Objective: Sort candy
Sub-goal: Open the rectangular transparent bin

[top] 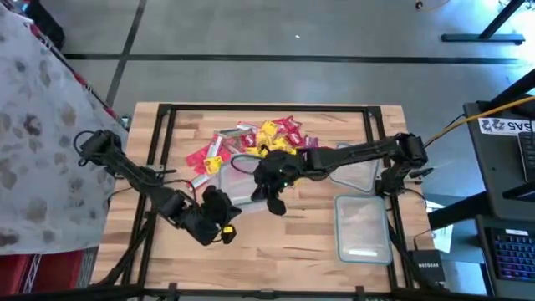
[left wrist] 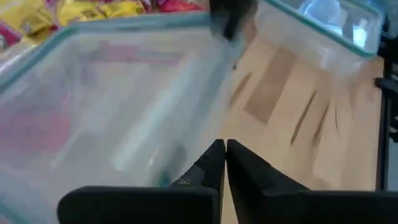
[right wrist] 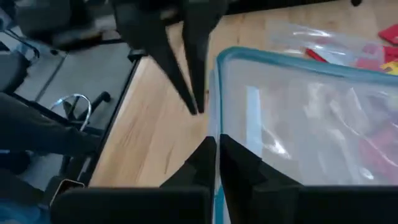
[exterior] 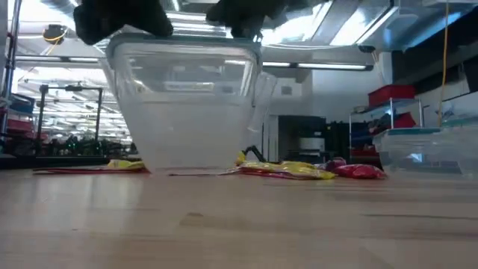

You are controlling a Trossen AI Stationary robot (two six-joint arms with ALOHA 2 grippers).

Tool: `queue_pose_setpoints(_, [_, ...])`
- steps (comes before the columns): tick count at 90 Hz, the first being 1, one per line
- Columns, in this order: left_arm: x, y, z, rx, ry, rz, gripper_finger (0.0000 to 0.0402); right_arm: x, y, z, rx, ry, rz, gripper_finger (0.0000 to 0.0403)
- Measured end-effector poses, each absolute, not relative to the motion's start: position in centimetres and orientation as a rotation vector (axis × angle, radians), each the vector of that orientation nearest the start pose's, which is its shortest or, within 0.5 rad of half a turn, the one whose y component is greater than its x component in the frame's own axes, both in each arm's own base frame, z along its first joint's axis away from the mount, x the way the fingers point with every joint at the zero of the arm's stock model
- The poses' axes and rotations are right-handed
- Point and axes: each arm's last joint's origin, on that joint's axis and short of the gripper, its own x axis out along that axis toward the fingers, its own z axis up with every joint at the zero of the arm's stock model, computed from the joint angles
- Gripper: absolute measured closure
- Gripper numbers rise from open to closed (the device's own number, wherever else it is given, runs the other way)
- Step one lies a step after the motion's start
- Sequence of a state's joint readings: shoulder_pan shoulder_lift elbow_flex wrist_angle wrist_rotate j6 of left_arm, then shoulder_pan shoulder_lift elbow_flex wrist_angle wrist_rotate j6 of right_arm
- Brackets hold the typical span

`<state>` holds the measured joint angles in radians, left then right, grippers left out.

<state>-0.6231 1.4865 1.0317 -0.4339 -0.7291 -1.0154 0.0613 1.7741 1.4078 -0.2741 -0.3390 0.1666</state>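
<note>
Candy [top: 267, 138], a heap of small shiny red, yellow and pink wrapped pieces, is lying at the far middle of the pale wooden table [top: 309, 242]. We're seeing a clear rectangular plastic container [top: 242, 177] sitting just in front of it. The right gripper [top: 273, 201] is clenching its teal rim, and the left gripper [top: 219, 203], fingers pressed together, is hovering beside it.

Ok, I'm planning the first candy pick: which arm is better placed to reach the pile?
Probably right. The right claw sits at the front side of the clear container, a bit nearer the candy; the left claw is farther off.
</note>
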Motion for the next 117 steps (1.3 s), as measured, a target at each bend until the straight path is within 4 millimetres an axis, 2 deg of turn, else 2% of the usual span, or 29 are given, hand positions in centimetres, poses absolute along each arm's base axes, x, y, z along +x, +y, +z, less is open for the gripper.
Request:
queue_pose_setpoints(20, [25.9, -16.2, 23.5, -0.413, 0.556, 0.449, 0.0401, 41.1, 1.3, 26.1, 0.282, 0.645, 0.356, 0.0403])
queue_pose_setpoints(36, [26.2, -15.9, 23.0, -0.389, 0.548, 0.488, 0.0402, 42.3, -0.3, 26.1, 0.445, 0.553, 0.332, 0.0403])
queue_pose_setpoints(57, [26.1, -15.6, 22.9, -0.394, 0.525, 0.537, 0.0402, 42.7, -0.1, 27.1, 0.569, 0.468, 0.325, 0.0402])
queue_pose_setpoints(80, [25.0, -14.8, 22.1, -0.381, 0.589, 0.636, 0.0401, 42.7, 0.2, 27.0, 0.571, 0.48, 0.322, 0.0402])
queue_pose_setpoints(94, [24.6, -14.6, 21.3, -0.386, 0.623, 0.645, 0.0401, 43.0, 0.7, 26.5, 0.555, 0.478, 0.262, 0.0402])
queue_pose_setpoints(117, [24.0, -14.5, 19.9, -0.417, 0.654, 0.644, 0.0401, 43.5, 2.2, 25.2, 0.565, 0.515, 0.264, 0.0402])
